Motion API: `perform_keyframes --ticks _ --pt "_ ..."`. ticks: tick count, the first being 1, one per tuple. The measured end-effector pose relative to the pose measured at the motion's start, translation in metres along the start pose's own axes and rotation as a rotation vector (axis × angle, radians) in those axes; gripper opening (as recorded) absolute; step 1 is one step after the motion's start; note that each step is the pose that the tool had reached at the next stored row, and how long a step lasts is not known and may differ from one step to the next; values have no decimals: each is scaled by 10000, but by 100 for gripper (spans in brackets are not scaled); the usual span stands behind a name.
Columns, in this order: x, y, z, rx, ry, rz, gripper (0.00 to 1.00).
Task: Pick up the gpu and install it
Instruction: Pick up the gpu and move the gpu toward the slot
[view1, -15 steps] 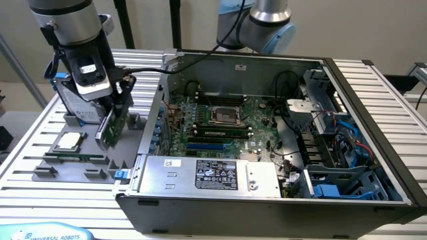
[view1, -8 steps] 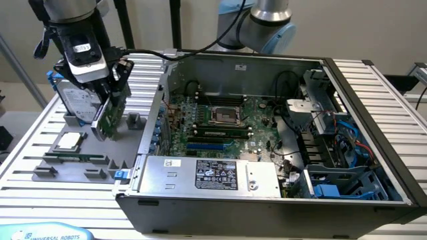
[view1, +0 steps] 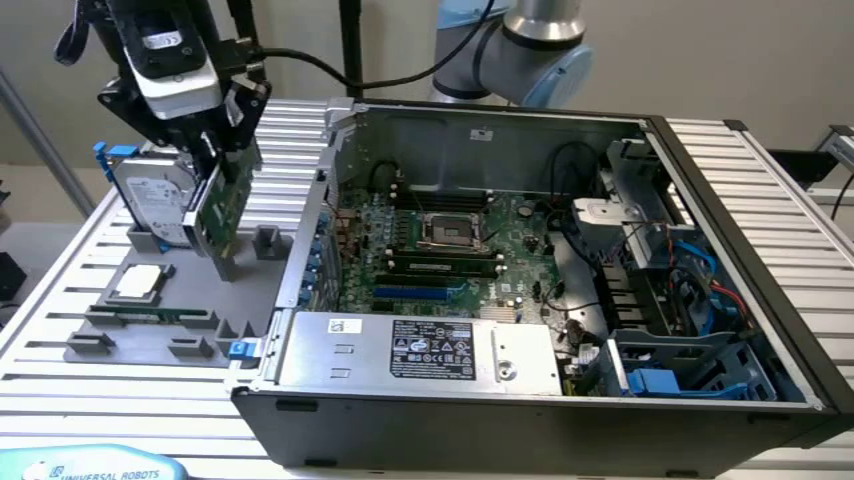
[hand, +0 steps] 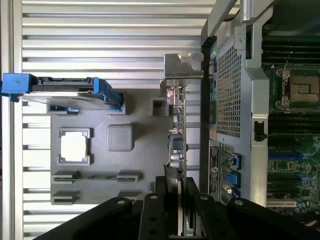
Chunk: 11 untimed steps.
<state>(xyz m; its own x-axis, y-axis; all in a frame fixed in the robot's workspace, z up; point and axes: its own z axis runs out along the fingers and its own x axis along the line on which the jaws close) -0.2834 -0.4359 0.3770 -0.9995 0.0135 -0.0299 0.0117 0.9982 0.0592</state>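
Note:
The gpu (view1: 220, 208) is a thin green card standing on edge over the grey holder tray (view1: 147, 345) at the exterior view's left, beside the open computer case (view1: 307, 400). My gripper (view1: 211, 160) comes down from above and is shut on the card's upper edge. In the wrist view the gpu (hand: 178, 125) runs edge-on away from my gripper (hand: 176, 197), its silver end bracket (hand: 182, 66) at the far end. A black finger (hand: 160, 200) presses each side of the card. I cannot tell whether its lower edge still touches the tray.
A silver hard drive with blue rails (view1: 147, 195) stands in the tray just behind the card. A square CPU chip (view1: 140, 283) and a memory stick (view1: 154, 313) lie in the tray. The case holds the motherboard (view1: 454, 250) and a power supply (view1: 427, 350).

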Motion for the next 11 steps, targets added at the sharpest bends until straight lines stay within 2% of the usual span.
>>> perform_keyframes --ticks 5,11 --pt "-163 5 -226 -64 27 -72 27" --pt "-438 16 -477 -73 98 -74 27"
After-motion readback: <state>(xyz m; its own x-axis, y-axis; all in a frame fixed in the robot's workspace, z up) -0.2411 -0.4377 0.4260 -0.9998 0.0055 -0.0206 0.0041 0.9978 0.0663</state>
